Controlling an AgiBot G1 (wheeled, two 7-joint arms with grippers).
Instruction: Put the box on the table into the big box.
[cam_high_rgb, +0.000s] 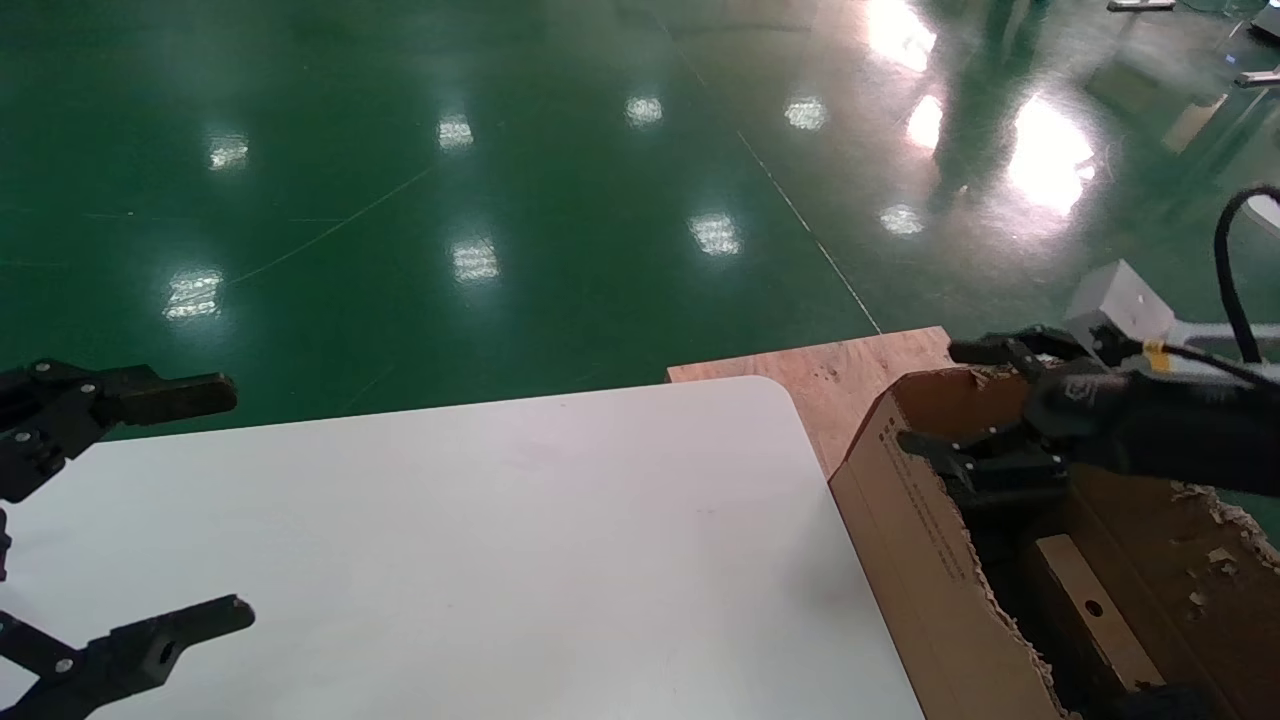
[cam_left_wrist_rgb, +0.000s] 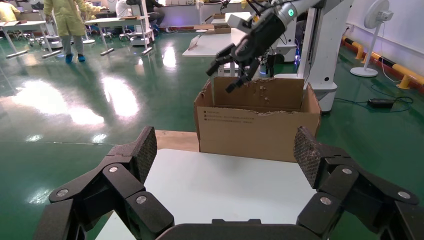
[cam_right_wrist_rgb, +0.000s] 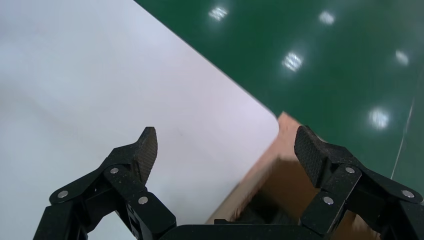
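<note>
The small brown box (cam_high_rgb: 1110, 635), round hole in its broad face, lies inside the big box (cam_high_rgb: 920, 540) against dark foam. The big box stands off the right end of the white table (cam_high_rgb: 500, 540). My right gripper (cam_high_rgb: 930, 395) hovers open over the big box's far-left corner, holding nothing. The right wrist view has the right gripper (cam_right_wrist_rgb: 225, 145) open above the table (cam_right_wrist_rgb: 100, 75) corner and the big box's wall (cam_right_wrist_rgb: 250, 192). My left gripper (cam_high_rgb: 235, 503) is open and empty over the table's left end. From the left wrist view, the left gripper (cam_left_wrist_rgb: 225, 145) faces the big box (cam_left_wrist_rgb: 257, 122).
A bare plywood board (cam_high_rgb: 850, 365) sticks out behind the table's rounded corner, under the big box. Shiny green floor (cam_high_rgb: 450, 200) lies beyond. In the left wrist view, my white body column (cam_left_wrist_rgb: 322, 55), a standing fan (cam_left_wrist_rgb: 372, 30), work tables and people (cam_left_wrist_rgb: 70, 25) stand behind.
</note>
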